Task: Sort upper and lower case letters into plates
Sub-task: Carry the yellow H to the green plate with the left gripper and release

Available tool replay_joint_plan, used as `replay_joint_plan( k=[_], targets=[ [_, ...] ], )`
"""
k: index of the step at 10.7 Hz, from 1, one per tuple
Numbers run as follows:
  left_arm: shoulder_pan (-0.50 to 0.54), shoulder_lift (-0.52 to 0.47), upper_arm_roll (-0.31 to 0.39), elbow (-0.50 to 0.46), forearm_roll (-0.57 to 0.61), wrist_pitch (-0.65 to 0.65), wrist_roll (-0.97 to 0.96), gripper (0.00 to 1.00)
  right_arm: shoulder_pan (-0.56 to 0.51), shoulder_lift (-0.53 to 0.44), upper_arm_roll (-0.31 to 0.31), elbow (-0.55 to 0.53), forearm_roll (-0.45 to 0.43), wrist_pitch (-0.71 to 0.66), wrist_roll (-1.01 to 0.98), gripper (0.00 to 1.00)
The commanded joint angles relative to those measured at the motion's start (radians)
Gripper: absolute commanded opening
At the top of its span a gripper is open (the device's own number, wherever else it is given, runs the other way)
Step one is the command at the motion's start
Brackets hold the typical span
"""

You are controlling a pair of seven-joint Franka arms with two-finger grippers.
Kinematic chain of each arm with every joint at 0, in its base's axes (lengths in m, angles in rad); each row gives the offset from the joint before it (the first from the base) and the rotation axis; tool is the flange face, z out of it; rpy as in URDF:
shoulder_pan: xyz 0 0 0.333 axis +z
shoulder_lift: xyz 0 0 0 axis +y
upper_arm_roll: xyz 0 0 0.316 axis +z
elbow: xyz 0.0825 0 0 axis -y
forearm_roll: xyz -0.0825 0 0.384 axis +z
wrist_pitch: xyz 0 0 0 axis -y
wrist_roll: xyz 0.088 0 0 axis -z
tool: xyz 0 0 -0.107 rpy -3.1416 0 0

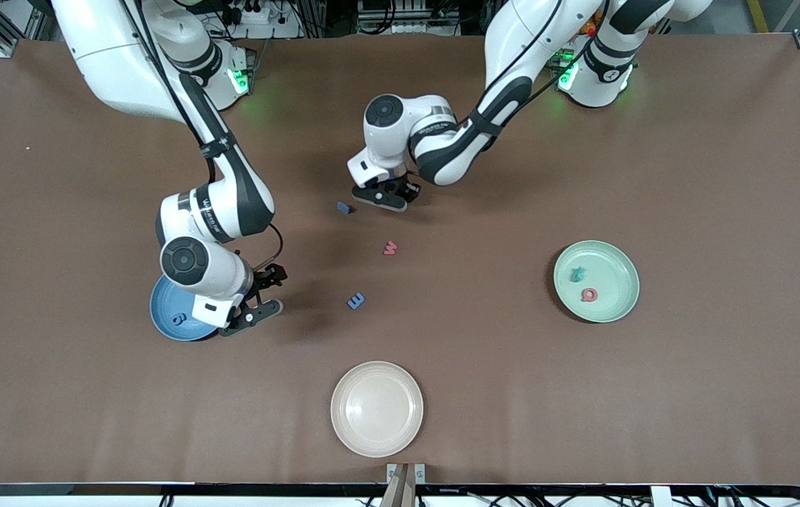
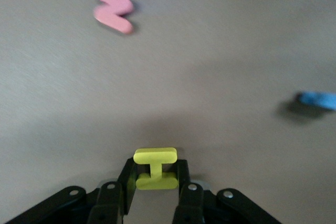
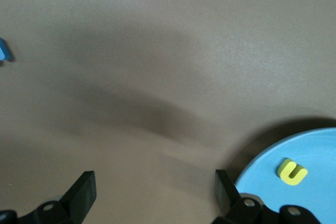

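Landmark here is the cream plate point(image 1: 377, 409) at the camera edge of the brown surface point(image 1: 689, 394); it's empty and not part of the sorting.

The mint green plate point(image 1: 596, 281) sits farther from the camera than the cream one, toward the left arm's end, with a teal letter point(image 1: 577, 274) and a red-pink letter point(image 1: 589, 295) in it. The blue plate point(image 1: 177, 310) is also farther back, toward the right arm's end, holding a blue letter point(image 1: 179, 319) and a yellow letter u point(image 3: 292, 171).

So roughly half done, I'd say. Still loose, all farther back than the cream plate: a blue E point(image 1: 355, 301), a pink W point(image 1: 390, 248), another blue piece point(image 1: 344, 208).

The left pincer point(image 2: 154, 182) is down at the surface near that blue piece, fingers closing in on a yellow H point(image 2: 155, 168), just about gripping it.

The right pincer point(image 3: 153, 195) hangs wide open and empty over the blue plate's edge, and that arm is on the move.
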Motion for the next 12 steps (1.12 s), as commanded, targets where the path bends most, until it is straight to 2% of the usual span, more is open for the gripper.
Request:
replay_joint_plan(
  k=[1, 4, 7, 10, 12],
  targets=[
    [0.105, -0.064, 0.010, -0.016, 0.032, -0.026, 0.057, 0.02, 0.043, 0.006, -0.001, 0.014, -0.007, -0.003, 0.152, 1.00],
    [0.293, -0.185, -0.001, -0.016, -0.003, -0.108, 0.191, 0.00, 0.109, 0.008, 0.001, 0.018, -0.003, -0.002, 0.357, 1.00],
    [0.514, -0.267, -0.008, -0.016, -0.101, -0.219, 0.555, 0.00, 0.251, 0.064, 0.004, 0.029, 0.011, 0.064, 0.720, 1.00],
    [0.675, -0.261, -0.007, -0.031, -0.106, -0.243, 0.809, 0.00, 0.376, 0.112, 0.007, 0.052, 0.014, 0.119, 0.952, 1.00],
    [0.754, -0.235, -0.007, -0.039, -0.106, -0.240, 0.892, 0.03, 0.445, 0.147, 0.005, 0.052, 0.060, 0.204, 1.031, 1.00]
  ],
)
